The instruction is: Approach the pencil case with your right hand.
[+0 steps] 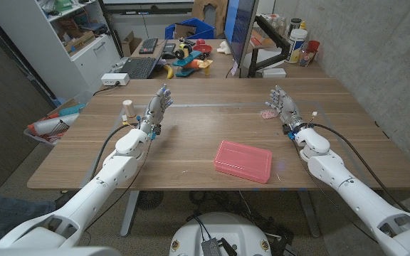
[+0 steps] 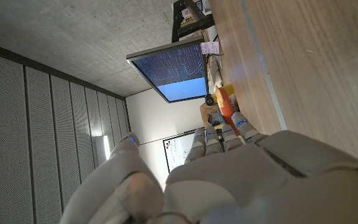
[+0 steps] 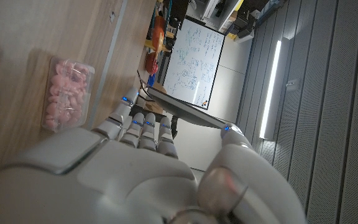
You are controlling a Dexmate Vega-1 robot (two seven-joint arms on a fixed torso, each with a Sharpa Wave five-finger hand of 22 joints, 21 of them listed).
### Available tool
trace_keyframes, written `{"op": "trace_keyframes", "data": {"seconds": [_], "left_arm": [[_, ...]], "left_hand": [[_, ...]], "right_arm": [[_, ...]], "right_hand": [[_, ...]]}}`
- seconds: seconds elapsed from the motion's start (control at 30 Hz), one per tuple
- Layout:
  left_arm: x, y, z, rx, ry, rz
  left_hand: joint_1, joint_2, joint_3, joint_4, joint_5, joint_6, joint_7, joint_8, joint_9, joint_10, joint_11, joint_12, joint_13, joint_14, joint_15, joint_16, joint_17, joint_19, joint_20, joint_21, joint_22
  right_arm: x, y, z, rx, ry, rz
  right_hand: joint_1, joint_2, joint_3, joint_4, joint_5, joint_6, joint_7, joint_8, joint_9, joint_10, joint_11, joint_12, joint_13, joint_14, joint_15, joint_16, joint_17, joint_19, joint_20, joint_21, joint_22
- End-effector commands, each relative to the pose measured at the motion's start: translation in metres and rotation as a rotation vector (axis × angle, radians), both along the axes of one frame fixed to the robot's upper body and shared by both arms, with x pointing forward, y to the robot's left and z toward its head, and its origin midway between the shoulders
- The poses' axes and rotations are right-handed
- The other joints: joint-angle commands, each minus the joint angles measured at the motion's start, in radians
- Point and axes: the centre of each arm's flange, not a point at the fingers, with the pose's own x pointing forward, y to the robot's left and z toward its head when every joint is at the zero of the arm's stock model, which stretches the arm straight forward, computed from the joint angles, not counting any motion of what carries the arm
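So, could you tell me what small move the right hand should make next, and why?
Probably swing the right hand inward and toward the robot, to the pink pencil case. The hand stands open near the table's far right, well apart from the case, which lies closed nearer the front edge with bare table between.

Even, bright indoor light falls from above on the bench (image 1: pixel 191 153), so shadows are soft: the pencil case (image 1: pixel 243 161) casts only a thin dark rim along its near edge. In the head view the room's edges bend outward with wide-angle distortion. Beyond the right hand (image 3: pixel 135 180), a ceiling light strip (image 3: pixel 270 87) glares white. Both the right hand and the left hand (image 2: pixel 229 180) are soft and out of focus close to their wrist cameras.
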Motion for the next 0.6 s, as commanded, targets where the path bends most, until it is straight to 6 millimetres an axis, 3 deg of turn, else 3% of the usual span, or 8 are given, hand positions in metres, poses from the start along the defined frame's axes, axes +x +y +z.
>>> {"op": "trace_keyframes", "data": {"seconds": [0.03,0.6], "left_arm": [[-0.004,0.001,-0.001,0.021,0.009,0.001],[-0.011,0.011,-0.003,0.029,0.009,0.013]], "left_hand": [[0.012,0.002,0.004,-0.002,0.006,0.000,0.007,0.005,0.004,-0.005,0.004,0.002,0.002,-0.006,0.002,0.003,0.002,-0.070,0.002,0.001,0.001],[0.015,0.006,0.004,-0.006,0.004,-0.001,0.005,0.004,0.004,-0.004,0.002,-0.005,-0.004,-0.007,0.003,0.001,0.002,-0.068,0.013,-0.010,0.002]], "right_arm": [[-0.004,0.003,-0.004,-0.008,0.001,-0.002],[-0.003,0.008,-0.003,-0.013,-0.007,-0.001]], "right_hand": [[0.010,0.003,0.008,0.000,0.004,0.006,0.000,0.006,0.003,0.007,0.008,0.002,0.000,-0.003,0.003,0.005,0.001,0.010,0.001,0.003,0.005],[0.007,0.007,0.005,-0.001,0.005,0.010,-0.005,0.007,-0.004,0.023,0.008,-0.006,-0.013,0.005,0.004,0.002,-0.009,0.018,0.003,-0.012,0.005]]}}
